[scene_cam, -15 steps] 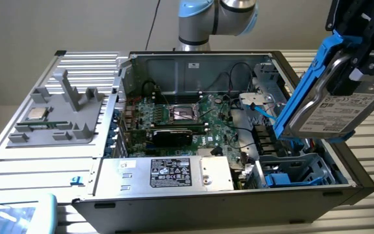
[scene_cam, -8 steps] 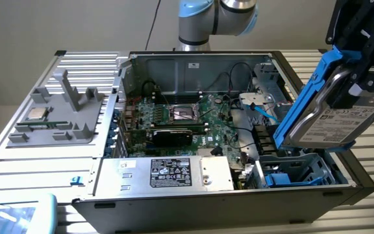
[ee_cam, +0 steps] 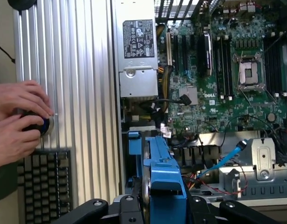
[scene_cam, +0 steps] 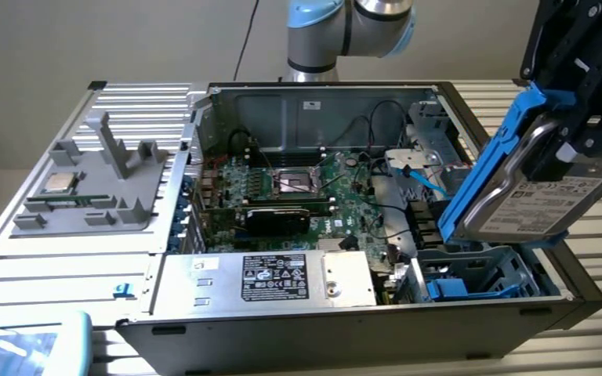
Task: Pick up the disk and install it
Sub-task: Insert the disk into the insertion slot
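Step in hand, as I read it: pickup done, install not yet. The gripper is clamped on the disk, jaws partway in, one on each flat side. The disk hangs upright in the air above the cage, at the exterior view's right front corner of the case. It touches nothing below.

Next move, my judgement: the blue carrier has to go down into the cage slot at the same angle. The blue cable beside it needs clearance.

Containers:
- Cage: a blue piece low inside, and I can't tell what it is. The space above it looks free.
- Case: motherboard on the floor, power supply at the front.
- Grey tray, outside the case on the exterior view's left: a small chip.

A person's hands rest on a knob beside a keyboard, well apart from the disk.
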Motion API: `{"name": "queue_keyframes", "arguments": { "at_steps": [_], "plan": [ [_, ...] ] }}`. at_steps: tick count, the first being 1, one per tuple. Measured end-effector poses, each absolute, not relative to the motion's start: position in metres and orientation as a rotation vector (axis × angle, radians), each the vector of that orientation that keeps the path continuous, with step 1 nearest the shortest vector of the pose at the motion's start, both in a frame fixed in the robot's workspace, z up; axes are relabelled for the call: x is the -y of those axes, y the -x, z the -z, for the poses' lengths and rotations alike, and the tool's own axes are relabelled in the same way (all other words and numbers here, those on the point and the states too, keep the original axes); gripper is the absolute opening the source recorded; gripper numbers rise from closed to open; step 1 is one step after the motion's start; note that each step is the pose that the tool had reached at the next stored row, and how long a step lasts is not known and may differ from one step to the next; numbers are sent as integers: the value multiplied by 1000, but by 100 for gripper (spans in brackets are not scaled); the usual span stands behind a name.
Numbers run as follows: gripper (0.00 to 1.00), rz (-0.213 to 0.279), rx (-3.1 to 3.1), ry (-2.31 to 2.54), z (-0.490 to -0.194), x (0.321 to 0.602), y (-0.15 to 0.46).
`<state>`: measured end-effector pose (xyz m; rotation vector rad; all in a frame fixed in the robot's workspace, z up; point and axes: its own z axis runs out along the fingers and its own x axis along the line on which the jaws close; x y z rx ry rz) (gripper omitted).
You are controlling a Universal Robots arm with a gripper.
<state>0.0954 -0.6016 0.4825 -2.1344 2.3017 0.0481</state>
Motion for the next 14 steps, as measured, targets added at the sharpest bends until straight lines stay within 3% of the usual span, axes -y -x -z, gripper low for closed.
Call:
{"name": "queue_keyframes", "arguments": {
  "at_steps": [14],
  "plan": [
    [37,-48,-2302,2134,-457,606,-95]
  ]
}}
